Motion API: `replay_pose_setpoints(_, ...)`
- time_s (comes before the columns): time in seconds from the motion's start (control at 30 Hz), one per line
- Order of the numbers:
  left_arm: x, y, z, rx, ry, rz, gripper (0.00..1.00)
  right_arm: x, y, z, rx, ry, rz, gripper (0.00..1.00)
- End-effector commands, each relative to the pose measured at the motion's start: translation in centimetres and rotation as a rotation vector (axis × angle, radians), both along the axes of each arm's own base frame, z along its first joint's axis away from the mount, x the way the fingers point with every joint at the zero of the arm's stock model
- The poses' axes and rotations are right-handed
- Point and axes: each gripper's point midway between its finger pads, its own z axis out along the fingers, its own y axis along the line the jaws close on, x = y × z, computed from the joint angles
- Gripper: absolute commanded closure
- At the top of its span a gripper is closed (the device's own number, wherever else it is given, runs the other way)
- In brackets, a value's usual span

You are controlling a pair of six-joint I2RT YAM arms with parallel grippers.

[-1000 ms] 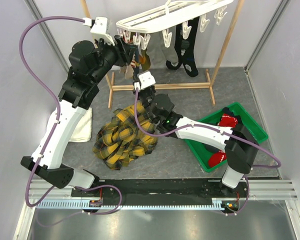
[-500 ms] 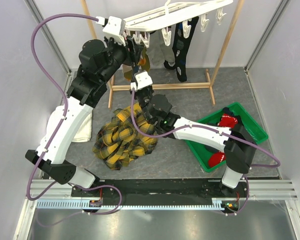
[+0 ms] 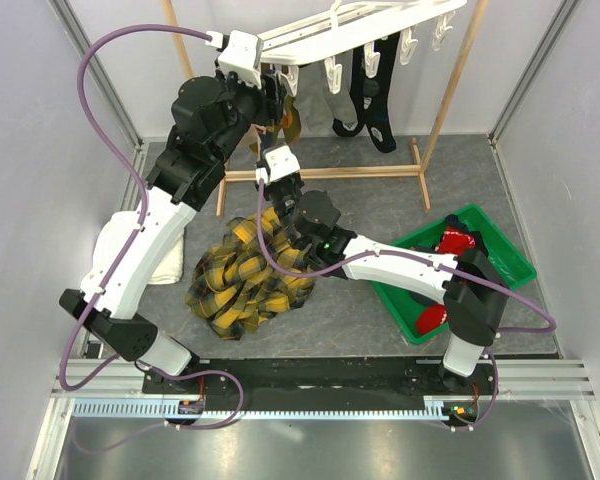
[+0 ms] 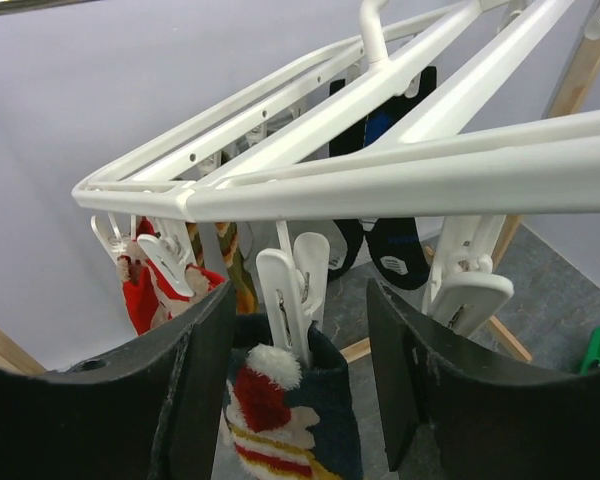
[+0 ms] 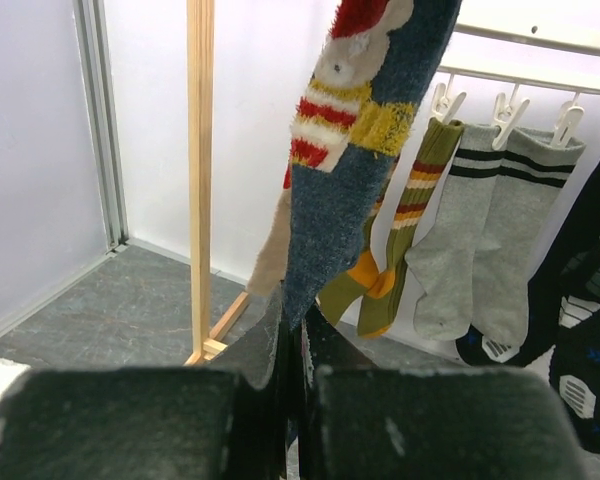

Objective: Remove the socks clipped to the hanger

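The white slatted hanger (image 3: pixel 360 25) hangs from the wooden frame; it also shows in the left wrist view (image 4: pixel 400 180). A navy Santa sock (image 4: pixel 300 420) hangs from a white clip (image 4: pixel 292 290). My left gripper (image 4: pixel 300 370) is open, with one finger on each side of that clip and the sock's top; it shows in the top view (image 3: pixel 272 100). My right gripper (image 5: pixel 300 340) is shut on the lower end of the navy Santa sock (image 5: pixel 340 190), below the hanger (image 3: pixel 270 150). Red (image 4: pixel 145 300), olive striped (image 5: pixel 410 220), grey (image 5: pixel 480 230) and black socks (image 3: pixel 370 100) are clipped on.
A green bin (image 3: pixel 500 250) at the right holds red socks (image 3: pixel 453 240). A yellow-black plaid cloth (image 3: pixel 245 280) lies mid-floor and a white towel (image 3: pixel 165 255) lies at the left. The wooden frame's base bar (image 3: pixel 320 173) and upright pole (image 5: pixel 200 150) stand close behind my right gripper.
My left arm has moved slightly right, bringing its open fingers round the clip on the navy sock. My right gripper has shifted slightly left, still holding the sock's end.
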Motion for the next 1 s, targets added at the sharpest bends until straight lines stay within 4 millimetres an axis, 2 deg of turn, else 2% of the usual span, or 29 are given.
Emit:
replay_pose_setpoints(0.0,-0.1,0.2,3.4,-0.014,-0.112,0.026,0.43,-0.5,0.4,2.6,0.061,-0.041,0.002,1.0)
replay_pose_setpoints(0.13,-0.1,-0.3,3.9,-0.023,-0.126,0.019,0.52,-0.5,0.6,2.6,0.06,-0.038,0.004,1.0)
replay_pose_setpoints(0.23,-0.1,-0.4,3.9,-0.023,-0.126,0.017,0.71,-0.6,0.6,2.7,0.06,-0.038,0.004,1.0)
replay_pose_setpoints(0.27,0.0,-0.5,3.8,-0.022,-0.125,0.017,0.85,-0.6,0.6,2.7,0.061,-0.038,0.004,1.0)
replay_pose_setpoints(0.33,-0.2,-0.6,4.0,-0.028,-0.126,0.009,0.98,-0.6,0.6,2.7,0.06,-0.038,0.004,1.0)
replay_pose_setpoints(0.67,-1.2,-1.5,3.5,-0.053,-0.084,-0.062,0.98,-0.4,0.5,2.1,0.069,-0.024,-0.009,1.0)
replay_pose_setpoints(0.77,-1.0,-1.2,3.3,-0.081,-0.062,-0.039,0.82,-0.5,0.4,2.3,0.077,-0.024,-0.007,1.0)
replay_pose_setpoints(0.8,-1.0,-1.2,3.3,-0.084,-0.061,-0.035,0.67,-0.5,0.4,2.3,0.078,-0.025,-0.007,1.0)
replay_pose_setpoints(0.87,-0.8,-1.2,3.3,-0.084,-0.06,-0.032,0.54,-0.5,0.5,2.3,0.075,-0.025,-0.006,1.0)
replay_pose_setpoints(0.9,-0.8,-1.1,3.3,-0.088,-0.062,-0.028,0.49,-0.4,0.5,2.3,0.077,-0.026,-0.006,1.0)
replay_pose_setpoints(0.97,-0.9,-1.0,3.4,-0.087,-0.068,-0.026,0.46,-0.4,0.5,2.3,0.075,-0.027,-0.005,1.0)
